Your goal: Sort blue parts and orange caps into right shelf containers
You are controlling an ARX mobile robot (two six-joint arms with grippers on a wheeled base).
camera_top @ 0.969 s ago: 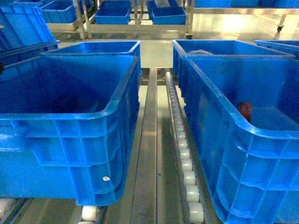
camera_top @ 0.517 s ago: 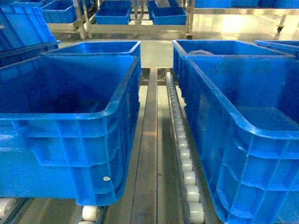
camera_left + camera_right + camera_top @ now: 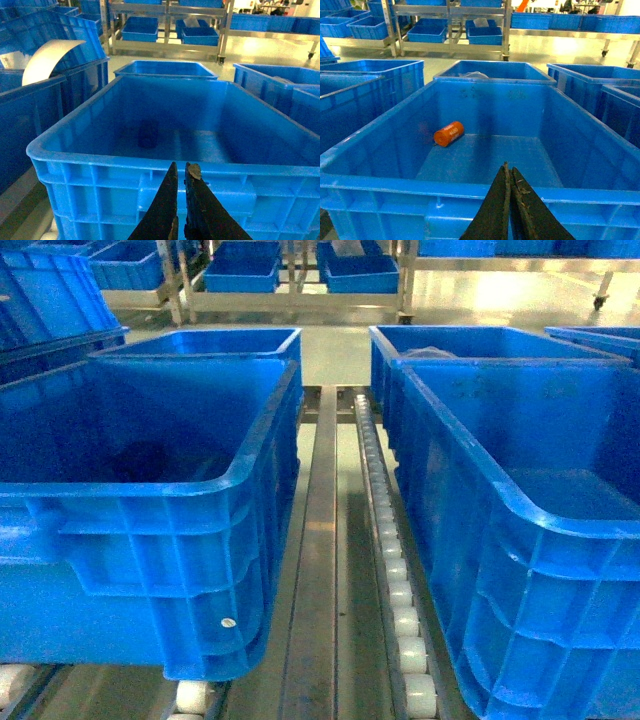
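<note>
Orange cap (image 3: 449, 134): one cylindrical piece lies on its side on the floor of the right bin (image 3: 380, 125), toward the far-left part of that floor. It does not show in the head view, where the bin wall hides the floor. A dark blue upright lump (image 3: 148, 134) stands on the floor of the left bin (image 3: 70, 125); likely a blue part, but too dim to be sure.

Left gripper (image 3: 180, 200): fingers nearly together, a thin gap only, nothing between them, poised outside the near rim of the left bin. Right gripper (image 3: 509, 200): fingers pressed together, empty, outside the near rim of the right bin.

Judgement: between picks; both arms retracted and free. Next move calls for locating a fresh part, opening the fingers wide, and reaching to it.
</note>
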